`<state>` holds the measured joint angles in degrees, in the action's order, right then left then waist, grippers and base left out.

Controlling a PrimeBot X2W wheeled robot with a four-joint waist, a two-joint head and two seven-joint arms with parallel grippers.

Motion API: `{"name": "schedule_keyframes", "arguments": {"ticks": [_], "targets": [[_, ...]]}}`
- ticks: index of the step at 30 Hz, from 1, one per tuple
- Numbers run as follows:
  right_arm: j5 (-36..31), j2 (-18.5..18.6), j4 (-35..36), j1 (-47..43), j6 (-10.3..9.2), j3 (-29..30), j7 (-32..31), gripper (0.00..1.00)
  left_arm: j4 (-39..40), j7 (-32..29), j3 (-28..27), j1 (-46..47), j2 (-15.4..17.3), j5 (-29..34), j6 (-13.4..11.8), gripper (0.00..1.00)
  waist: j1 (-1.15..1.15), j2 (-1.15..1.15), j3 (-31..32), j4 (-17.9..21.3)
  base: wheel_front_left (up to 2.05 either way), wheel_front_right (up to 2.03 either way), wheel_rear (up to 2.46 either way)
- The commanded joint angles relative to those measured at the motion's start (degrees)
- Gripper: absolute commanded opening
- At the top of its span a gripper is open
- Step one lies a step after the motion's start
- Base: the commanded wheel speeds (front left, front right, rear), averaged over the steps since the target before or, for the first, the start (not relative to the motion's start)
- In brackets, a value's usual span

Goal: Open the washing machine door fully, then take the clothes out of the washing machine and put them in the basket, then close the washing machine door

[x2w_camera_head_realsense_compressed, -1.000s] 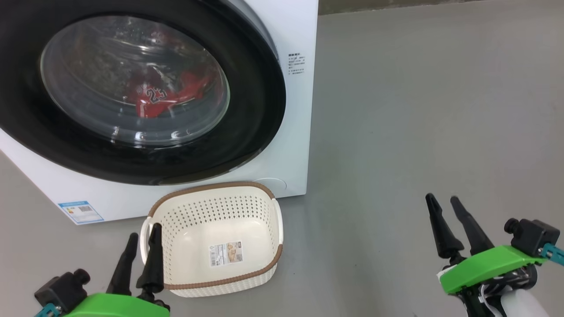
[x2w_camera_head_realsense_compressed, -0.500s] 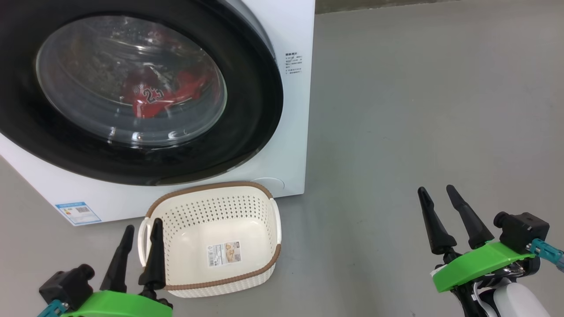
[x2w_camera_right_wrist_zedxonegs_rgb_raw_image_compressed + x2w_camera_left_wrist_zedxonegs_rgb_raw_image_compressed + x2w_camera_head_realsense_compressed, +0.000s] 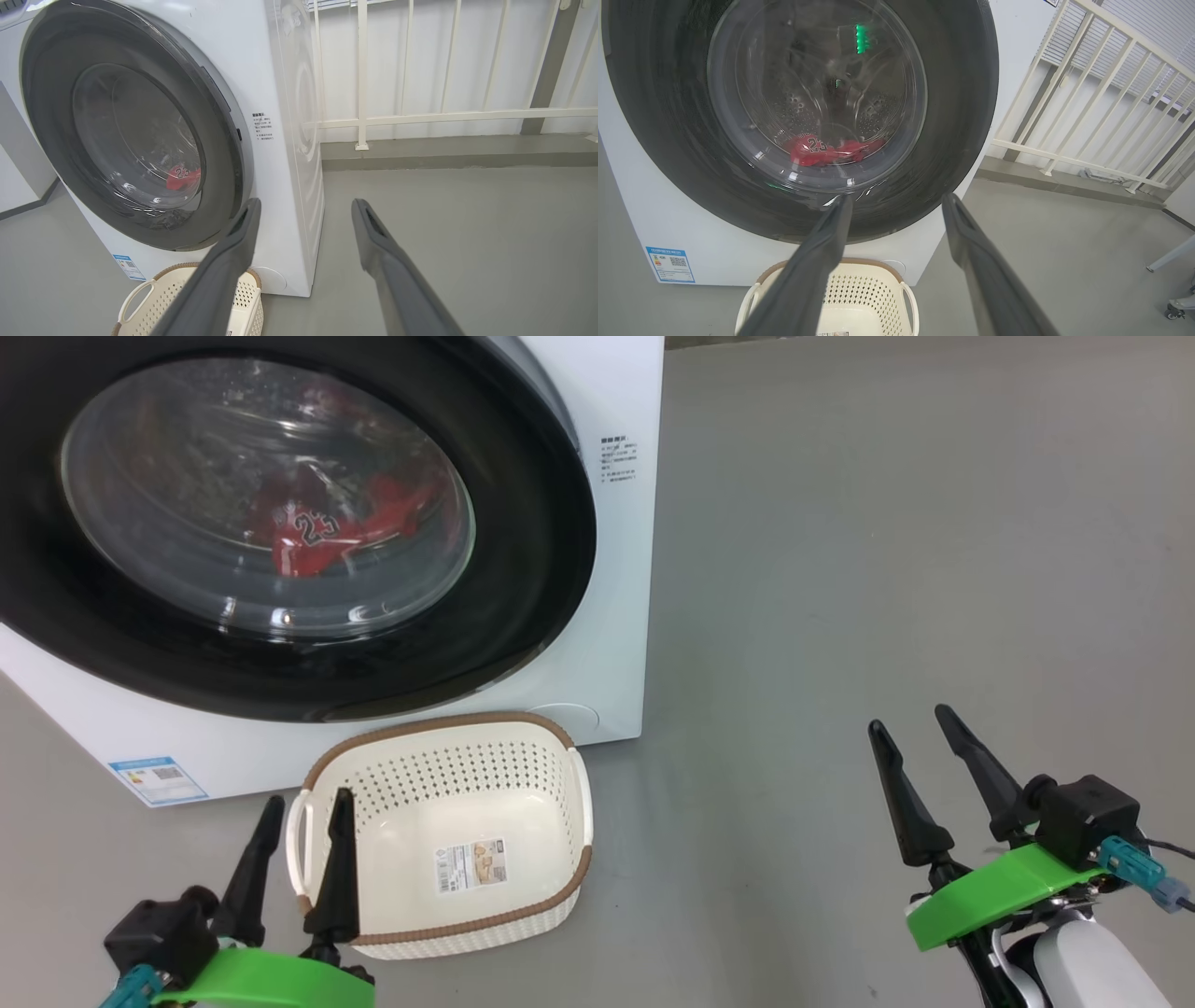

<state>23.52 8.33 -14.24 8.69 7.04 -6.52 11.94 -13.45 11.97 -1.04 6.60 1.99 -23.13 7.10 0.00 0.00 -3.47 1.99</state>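
- Nothing looks done yet: the washing machine door (image 3: 523, 569) sits shut at the upper left of the head view.
- The clothes (image 3: 322, 534), red with a 23, lie inside behind its glass.
- The basket (image 3: 439, 723) stands empty at lower centre, just in front of the washing machine (image 3: 616, 635).
- The left gripper (image 3: 309, 798), lower left, and the right gripper (image 3: 908, 719), lower right, have their jaws spread and hold nothing.
- Opening, unloading and closing all remain.

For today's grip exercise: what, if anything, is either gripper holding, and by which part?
Nothing is held: the left gripper and the right gripper both stand open and empty.
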Motion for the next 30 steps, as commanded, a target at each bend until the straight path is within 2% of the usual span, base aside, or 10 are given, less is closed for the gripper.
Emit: {"name": "schedule_keyframes", "arguments": {"ticks": [1,14,29,30], "targets": [[-2.12,0.87,1.7,2.35,0.4,-1.43,0.96,1.0,1.93,0.92,-1.51,2.41,0.77,2.25,0.34,1.0,0.0,0.0,-0.15,0.18,0.0,0.0,0.0],[-9.45,1.28,2.0,3.26,0.45,-2.4,2.99,1.0,2.32,2.95,-1.6,2.98,0.88,10.15,0.38,1.0,0.0,0.0,-0.71,0.75,0.0,0.0,0.0],[-8.83,0.85,1.92,3.17,0.45,-2.22,3.06,1.0,2.14,3.03,-1.35,3.28,0.89,10.7,0.39,1.0,0.0,0.0,-1.02,0.22,0.0,0.0,0.0],[-8.43,0.78,1.8,3.21,0.45,-2.31,3.06,0.79,2.12,3.03,-1.33,3.27,0.89,10.68,0.39,1.0,0.0,0.0,-1.06,0.17,0.0,0.0,0.0]]}}
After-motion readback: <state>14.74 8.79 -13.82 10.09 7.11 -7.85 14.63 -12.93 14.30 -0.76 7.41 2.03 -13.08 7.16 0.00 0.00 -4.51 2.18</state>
